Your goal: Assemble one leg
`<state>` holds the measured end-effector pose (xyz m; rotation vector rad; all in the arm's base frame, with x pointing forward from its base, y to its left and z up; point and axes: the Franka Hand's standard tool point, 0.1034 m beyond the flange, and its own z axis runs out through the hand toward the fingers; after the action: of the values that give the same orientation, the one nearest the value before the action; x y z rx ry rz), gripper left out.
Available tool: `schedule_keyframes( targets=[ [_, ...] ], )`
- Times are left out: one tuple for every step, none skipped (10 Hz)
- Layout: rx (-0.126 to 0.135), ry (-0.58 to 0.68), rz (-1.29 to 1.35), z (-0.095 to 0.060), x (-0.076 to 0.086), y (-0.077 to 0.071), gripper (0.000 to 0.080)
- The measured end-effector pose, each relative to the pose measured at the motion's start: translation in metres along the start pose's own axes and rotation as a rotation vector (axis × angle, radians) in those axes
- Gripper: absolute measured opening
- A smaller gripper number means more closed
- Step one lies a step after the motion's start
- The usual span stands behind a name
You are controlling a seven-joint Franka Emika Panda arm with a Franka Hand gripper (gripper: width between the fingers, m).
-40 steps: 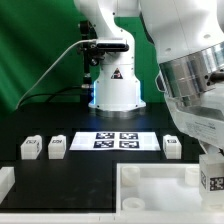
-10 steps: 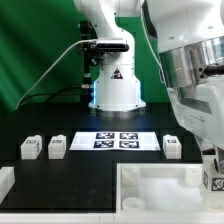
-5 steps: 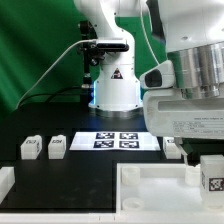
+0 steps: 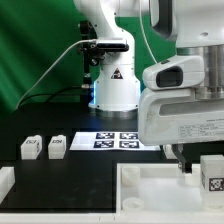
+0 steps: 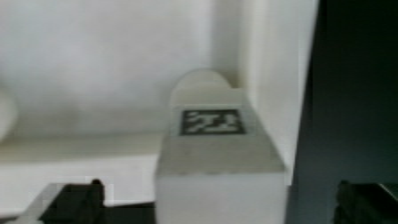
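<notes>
In the wrist view a white leg [image 5: 222, 150] with a black-and-white tag on its face stands upright between my fingers, on the white tray [image 5: 71, 90]. My gripper [image 5: 217, 205] is open, and gaps show on both sides between the leg and the fingertips [image 5: 75, 200]. In the exterior view the same leg [image 4: 213, 178] stands at the tray's [image 4: 150, 185] right side, below my white hand [image 4: 185, 115]. The fingers are partly hidden there. Two more legs [image 4: 30, 148] [image 4: 57, 146] lie on the black table at the exterior view's left.
The marker board [image 4: 112, 139] lies flat mid-table, in front of the arm's base [image 4: 115, 90]. A white part's corner [image 4: 5, 180] shows at the exterior view's lower left edge. My hand hides the table area behind the tray's right side.
My wrist has turned and shifted left, and now covers the fourth leg that lay right of the marker board. The leg at the tray's right side has stayed where it was.
</notes>
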<state>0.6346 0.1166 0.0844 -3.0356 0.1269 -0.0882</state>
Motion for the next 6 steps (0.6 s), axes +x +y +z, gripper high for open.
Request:
schedule_keyframes(
  targets=[
    [0.001, 0.0, 0.004, 0.0, 0.0, 0.0, 0.0553],
    [0.009, -0.002, 0.11, 0.0002, -0.0005, -0.0018, 0.0347],
    [0.016, -0.005, 0.221, 0.0002, -0.0007, -0.0032, 0.0347],
    [0.016, -0.004, 0.3, -0.0001, -0.0003, -0.0022, 0.0299],
    [0.015, -0.005, 0.367, -0.0002, -0.0002, -0.002, 0.0299],
    [0.025, 0.0, 0.582, 0.0, 0.0006, -0.0009, 0.0299]
  ],
)
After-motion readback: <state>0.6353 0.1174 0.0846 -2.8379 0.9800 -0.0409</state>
